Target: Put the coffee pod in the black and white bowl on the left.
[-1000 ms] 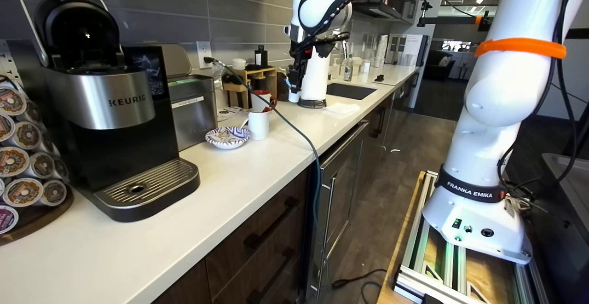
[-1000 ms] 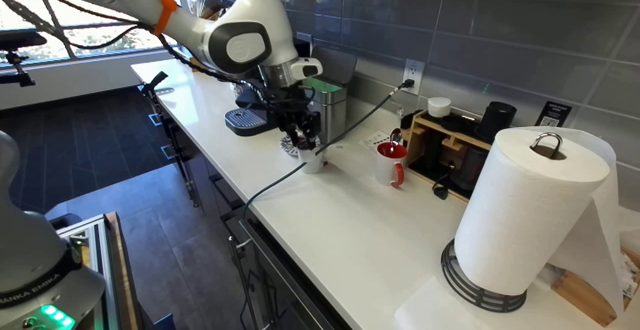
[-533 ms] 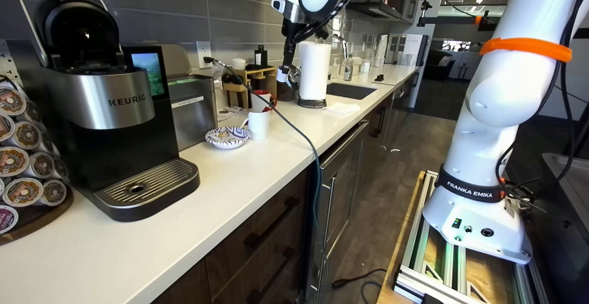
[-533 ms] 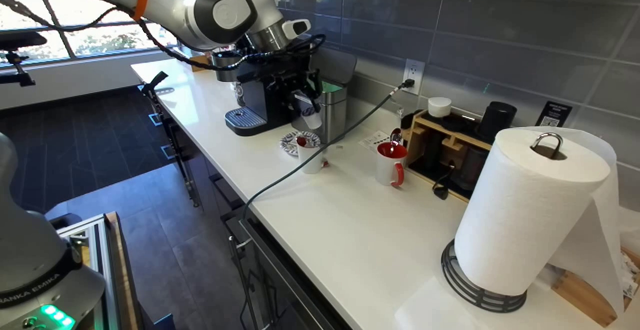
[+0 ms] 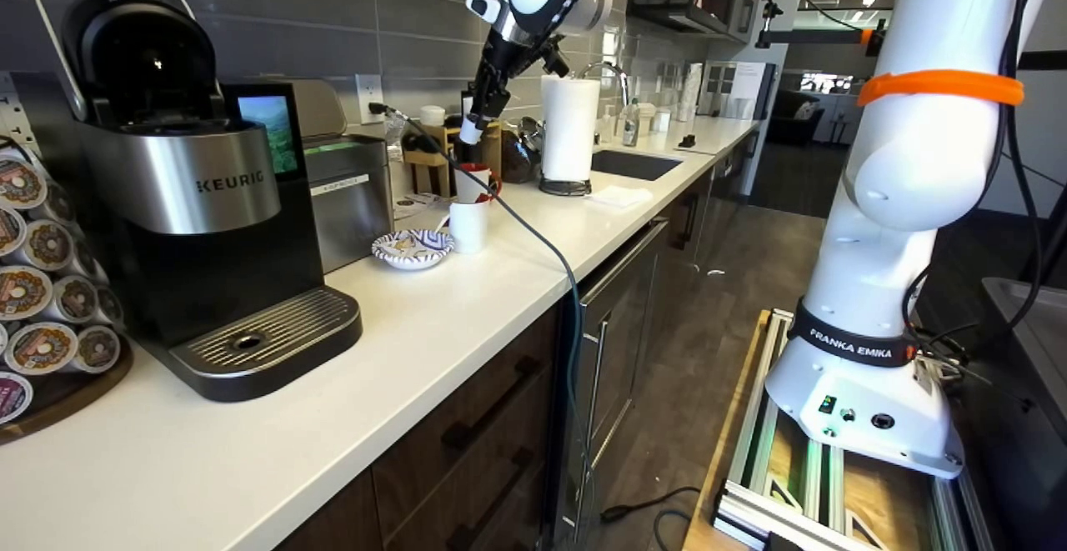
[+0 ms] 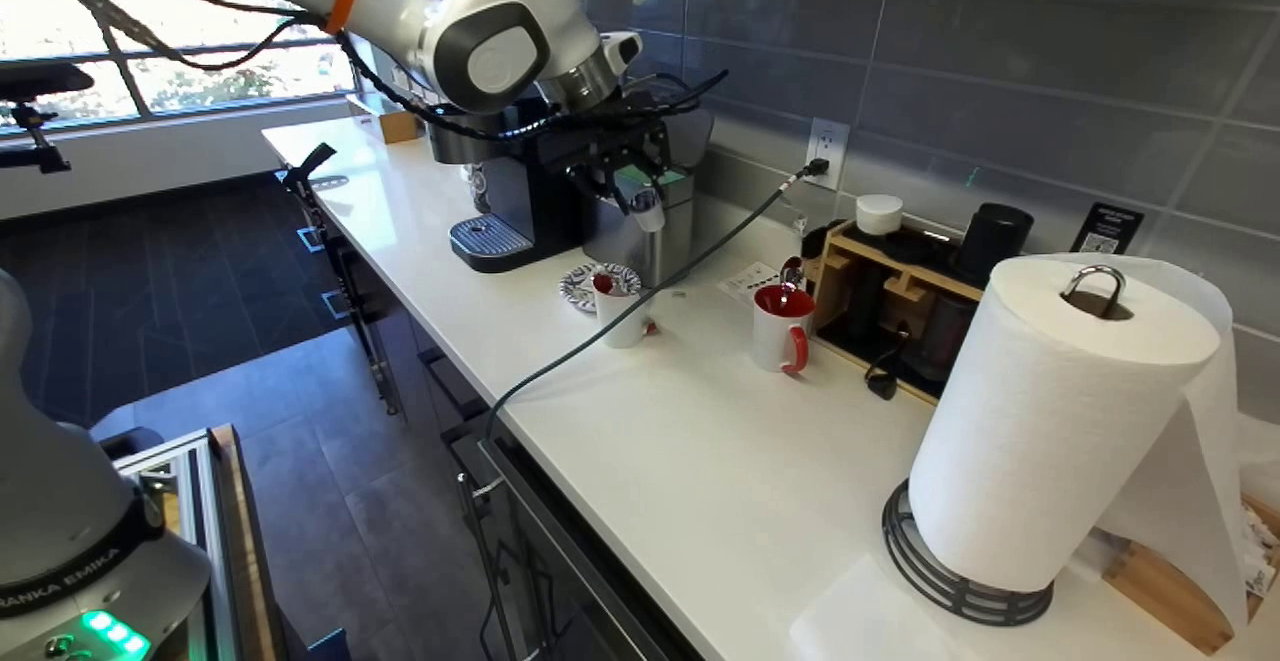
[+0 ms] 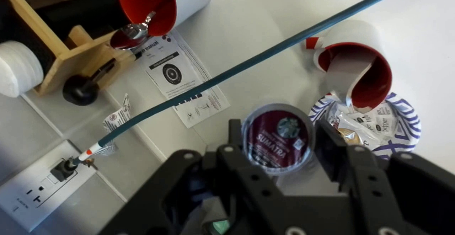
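Jaws on this gripper (image 7: 279, 130) are pinching a Starbucks Sumatra coffee pod (image 7: 277, 142), a pale tapered cup with a round maroon printed lid. Pod's tilted and up in the air over the white counter (image 5: 433, 309), apart from the patterned bowl (image 5: 408, 263). That bowl is shallow and round, white with dark angular lines, sitting between the counter's front edge and the tiled back edge, with paper pepper packets (image 7: 384, 124) in it. Just beside it is a smooth white mug (image 5: 468, 230) with a red inside; honestly can't tell if they touch. Nearer the back edge there's another mug (image 6: 770, 344), also red inside, with a shiny metal spoon (image 7: 137, 30), by a wooden organizer (image 7: 76, 62). The Keurig coffee maker (image 5: 187, 180) is black with a brushed-metal front and a ribbed drip tray (image 5: 292, 318). A teal cable (image 7: 213, 80) runs from the wall outlet (image 7: 46, 188), above the back edge, and drops over the front edge.
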`<state>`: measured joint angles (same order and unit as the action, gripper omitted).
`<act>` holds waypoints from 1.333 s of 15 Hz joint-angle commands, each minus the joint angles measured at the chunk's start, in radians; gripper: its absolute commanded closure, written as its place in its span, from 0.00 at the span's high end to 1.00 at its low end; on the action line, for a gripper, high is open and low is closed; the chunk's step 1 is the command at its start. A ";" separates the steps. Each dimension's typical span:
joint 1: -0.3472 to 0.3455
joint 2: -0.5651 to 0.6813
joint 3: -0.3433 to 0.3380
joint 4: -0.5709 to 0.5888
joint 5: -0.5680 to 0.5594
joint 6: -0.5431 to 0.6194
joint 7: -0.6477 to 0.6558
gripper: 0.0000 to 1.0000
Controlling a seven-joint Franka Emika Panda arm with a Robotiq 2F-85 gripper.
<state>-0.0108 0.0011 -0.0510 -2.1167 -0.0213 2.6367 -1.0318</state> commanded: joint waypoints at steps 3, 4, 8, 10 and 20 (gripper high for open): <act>0.004 0.042 0.021 0.049 0.025 -0.036 -0.032 0.28; 0.007 0.054 0.029 0.063 0.024 -0.037 -0.033 0.28; 0.008 0.127 0.080 0.148 0.088 -0.083 -0.123 0.28; -0.001 0.172 0.112 0.204 0.149 -0.135 -0.197 0.28; -0.054 0.427 0.173 0.518 0.267 -0.516 -0.407 0.28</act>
<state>-0.0473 0.3406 0.1077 -1.7122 0.2389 2.2275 -1.4089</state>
